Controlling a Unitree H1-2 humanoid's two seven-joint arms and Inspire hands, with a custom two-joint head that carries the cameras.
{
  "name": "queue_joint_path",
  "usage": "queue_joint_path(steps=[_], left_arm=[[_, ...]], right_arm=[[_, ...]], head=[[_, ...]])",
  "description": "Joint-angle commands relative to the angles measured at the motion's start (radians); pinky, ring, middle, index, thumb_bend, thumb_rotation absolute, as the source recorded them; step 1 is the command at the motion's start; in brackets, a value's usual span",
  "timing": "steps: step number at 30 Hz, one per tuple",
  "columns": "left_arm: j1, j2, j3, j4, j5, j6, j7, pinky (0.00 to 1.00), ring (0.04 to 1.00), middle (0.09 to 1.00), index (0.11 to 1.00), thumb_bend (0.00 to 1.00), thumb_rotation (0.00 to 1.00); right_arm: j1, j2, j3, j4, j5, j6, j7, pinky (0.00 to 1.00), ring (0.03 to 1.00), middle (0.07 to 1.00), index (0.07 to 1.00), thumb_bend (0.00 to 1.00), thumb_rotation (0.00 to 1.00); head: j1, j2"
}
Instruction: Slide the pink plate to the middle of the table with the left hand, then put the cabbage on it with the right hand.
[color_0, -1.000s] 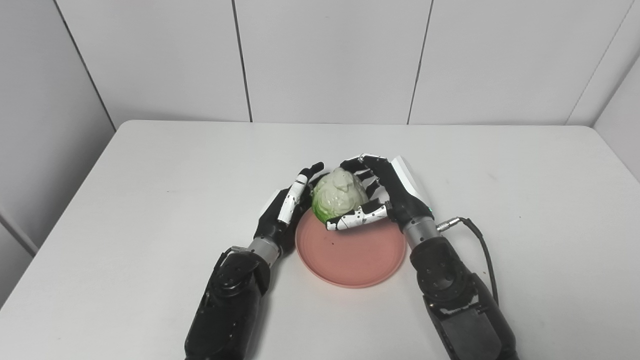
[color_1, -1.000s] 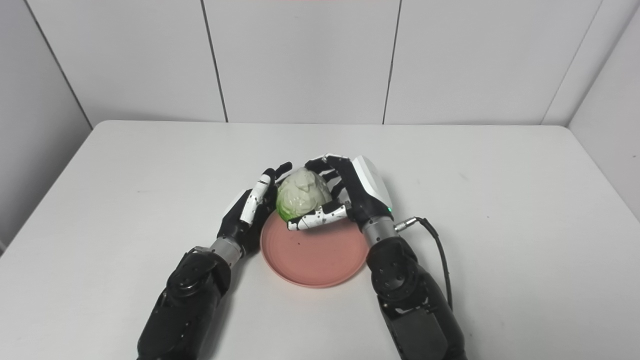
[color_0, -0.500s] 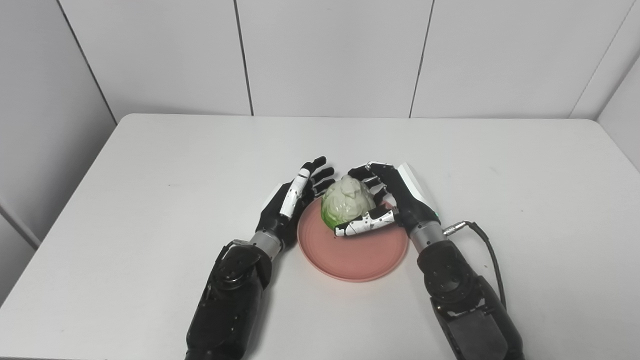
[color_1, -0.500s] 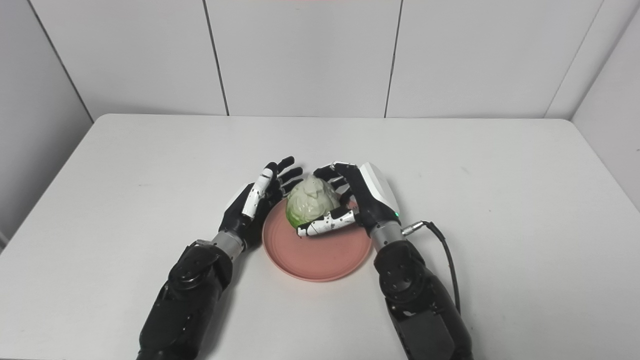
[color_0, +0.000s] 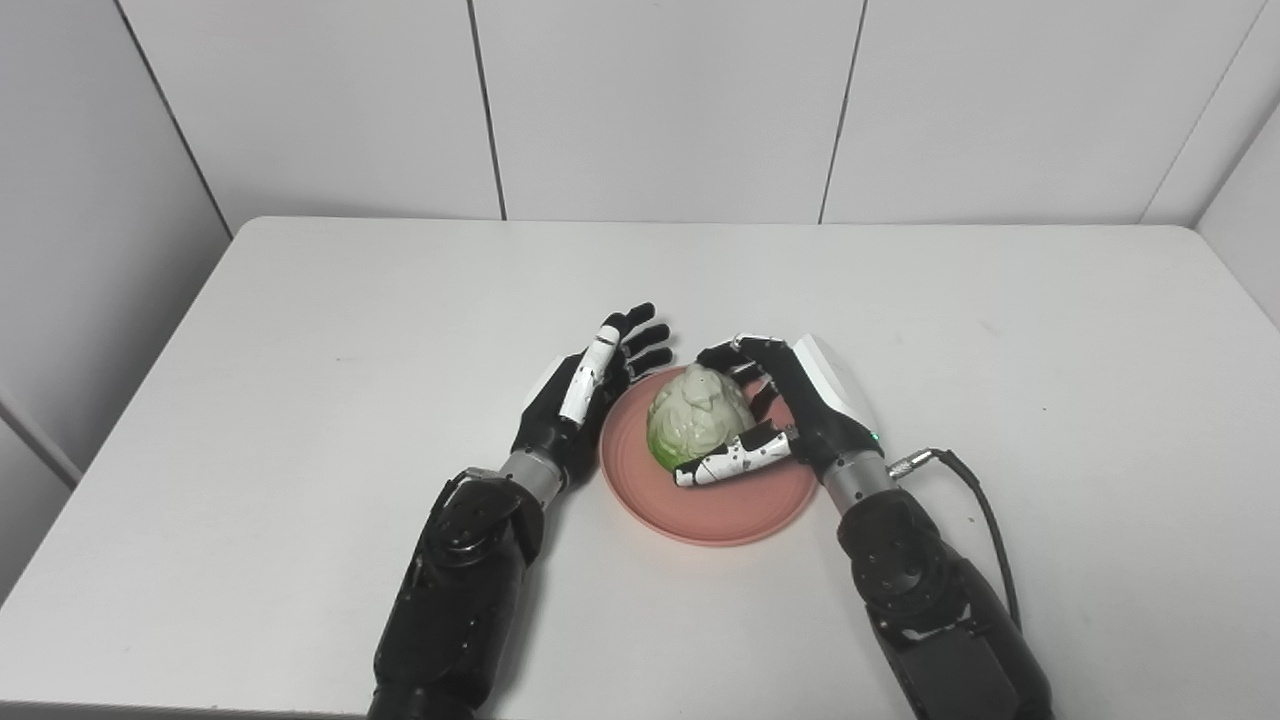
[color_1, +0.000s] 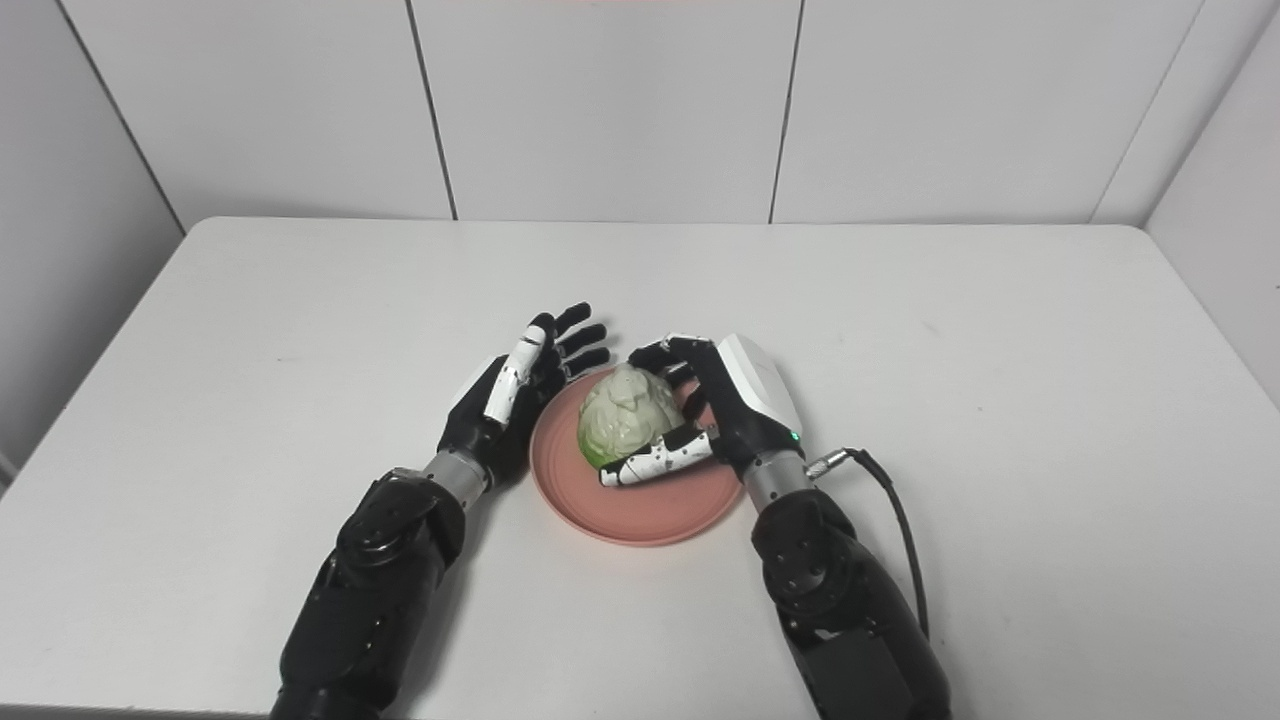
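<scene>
From my station I see the white table filling most of both head views, backed by pale wall panels on the far side. My two black arms come in from the near edge and meet around the middle of the tabletop.

The pink plate lies flat near the centre of the table, a little toward the near side, between my two forearms. Its left rim sits just beside my left hand, though I cannot tell whether they touch.

The left hand is released, holding nothing: its fingers are spread and point toward the far side, and the palm faces the plate.

The right hand is over the far right part of the plate and is grasping the cabbage. Its fingers curl over the far side and top of the cabbage, and its white-marked thumb lies across the near lower side.

The cabbage is pale, with a green patch low on its left, and it sits within the plate's outline on the far half. I cannot tell if its underside rests on the plate or hangs just above it.

A black cable runs from the right wrist along the table toward the near side.
</scene>
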Motion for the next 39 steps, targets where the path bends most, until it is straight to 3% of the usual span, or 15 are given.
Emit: queue_joint_path(steps=[1,13,20,21,22,23,24,26,29,39], left_arm=[[0.017,0.006,0.0,0.012,0.01,0.05,0.007,0.86,0.889,0.902,0.902,0.43,1.0],[0.017,0.004,0.001,0.002,0.013,0.063,0.011,0.85,0.889,0.902,0.903,0.43,1.0],[0.018,0.004,0.003,-0.007,0.003,0.071,0.004,0.86,0.899,0.909,0.907,0.42,1.0],[0.019,0.004,0.003,-0.007,0.001,0.071,0.002,0.87,0.899,0.91,0.905,0.42,1.0],[0.019,0.007,0.0,-0.008,0.003,0.071,-0.001,0.87,0.899,0.91,0.904,0.42,1.0],[0.018,0.01,-0.002,-0.008,0.005,0.071,-0.003,0.87,0.905,0.917,0.912,0.43,1.0],[0.018,0.01,-0.003,-0.008,0.005,0.072,-0.003,0.88,0.909,0.921,0.917,0.43,1.0],[0.018,0.009,-0.002,-0.009,0.005,0.075,-0.001,0.89,0.91,0.92,0.924,0.43,1.0],[0.017,0.008,-0.002,-0.01,0.004,0.077,-0.001,0.89,0.902,0.914,0.928,0.43,1.0],[0.017,0.01,-0.007,-0.011,0.019,0.066,0.007,0.83,0.875,0.896,0.909,0.4,1.0]], right_arm=[[-0.026,0.001,0.007,-0.007,-0.014,-0.068,-0.021,0.37,0.417,0.455,0.511,0.53,0.0],[-0.022,0.003,0.026,-0.003,-0.021,-0.057,0.0,0.36,0.427,0.467,0.5,0.53,0.0],[-0.025,-0.004,0.031,-0.032,0.0,-0.015,0.066,0.5,0.552,0.503,0.481,0.53,0.0],[-0.026,-0.005,0.032,-0.035,-0.002,-0.012,0.075,0.55,0.603,0.589,0.488,0.53,0.08],[-0.029,-0.011,0.039,-0.039,-0.007,-0.014,0.089,0.57,0.62,0.618,0.491,0.53,0.11],[-0.031,-0.015,0.042,-0.041,-0.01,-0.017,0.099,0.62,0.676,0.68,0.604,0.72,0.13],[-0.034,-0.022,0.05,-0.044,-0.017,-0.017,0.113,0.65,0.711,0.719,0.675,0.85,0.14],[-0.037,-0.03,0.057,-0.052,-0.023,-0.016,0.134,0.72,0.795,0.812,0.782,0.94,0.21],[-0.038,-0.037,0.058,-0.063,-0.019,-0.015,0.161,0.77,0.847,0.872,0.845,0.99,0.27],[-0.055,-0.082,0.081,-0.143,-0.066,0.057,0.287,0.89,0.967,0.979,0.979,1.0,0.43]], head=[[0.001,0.001],[0.001,0.01],[0.0,0.013],[0.0,0.013],[0.0,0.014],[0.0,0.014],[0.0,0.014],[0.0,0.015],[0.0,0.015],[-0.001,0.016]])
